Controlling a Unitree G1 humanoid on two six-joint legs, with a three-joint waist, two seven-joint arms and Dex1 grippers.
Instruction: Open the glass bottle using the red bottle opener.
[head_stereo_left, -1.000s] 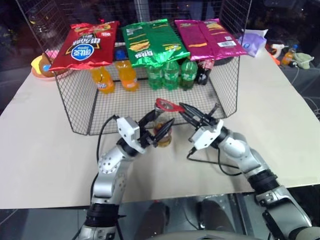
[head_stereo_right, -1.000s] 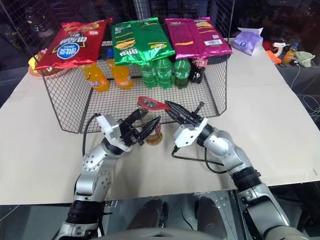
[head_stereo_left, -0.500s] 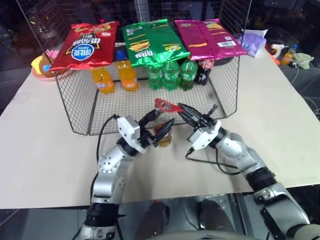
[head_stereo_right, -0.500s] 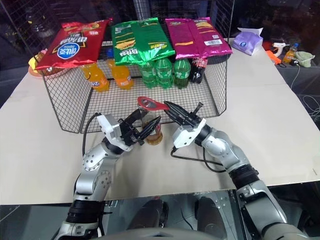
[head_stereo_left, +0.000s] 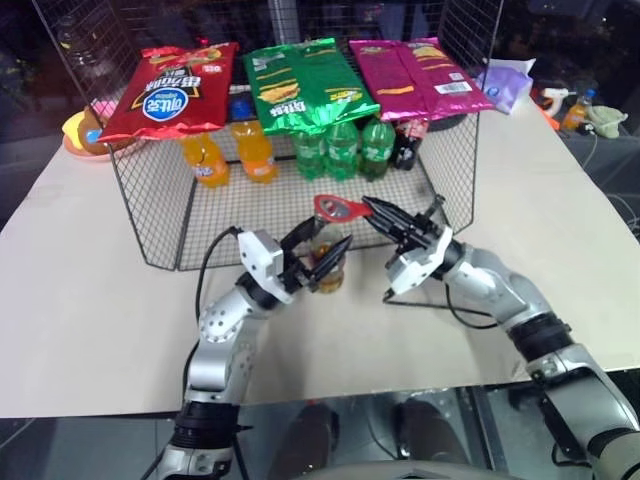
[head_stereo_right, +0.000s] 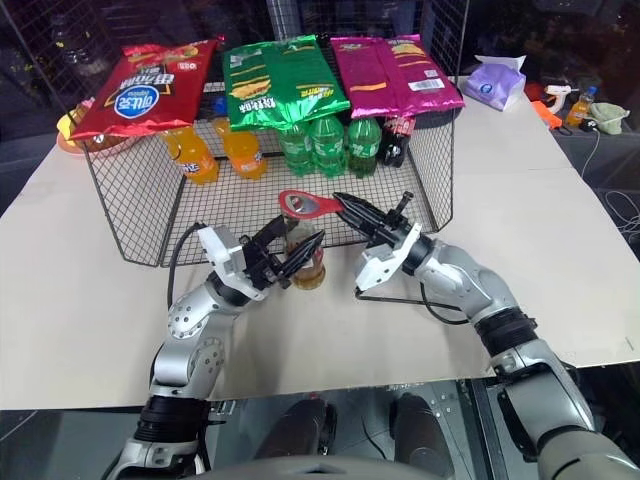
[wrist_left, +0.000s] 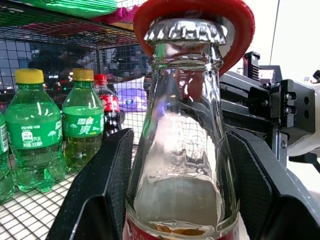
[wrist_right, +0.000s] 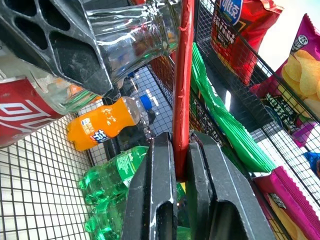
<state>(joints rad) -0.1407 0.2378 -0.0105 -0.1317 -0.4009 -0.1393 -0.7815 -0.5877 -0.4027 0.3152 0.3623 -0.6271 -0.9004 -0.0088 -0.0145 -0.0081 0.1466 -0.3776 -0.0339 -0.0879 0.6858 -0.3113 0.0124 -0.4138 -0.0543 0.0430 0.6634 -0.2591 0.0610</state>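
Right now left jaws clasp the red-labelled glass bottle (head_stereo_left: 326, 258); right jaws pinch the red bottle opener (head_stereo_left: 340, 209).

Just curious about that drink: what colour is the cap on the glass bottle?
Silver; the crimped crown cap on the glass bottle shows best in the left wrist view.

Lower half of the glass bottle (head_stereo_left: 326, 266) masked by the left gripper (head_stereo_left: 322, 253) fingers at 6 o'clock in the head views; base cut off by the left wrist view's edge. Handle end of the red bottle opener (wrist_right: 182, 90) buried between the right gripper (wrist_right: 181, 165) pads. Contact between loop and cap hidden behind the neck. Bag lettering partly readable.
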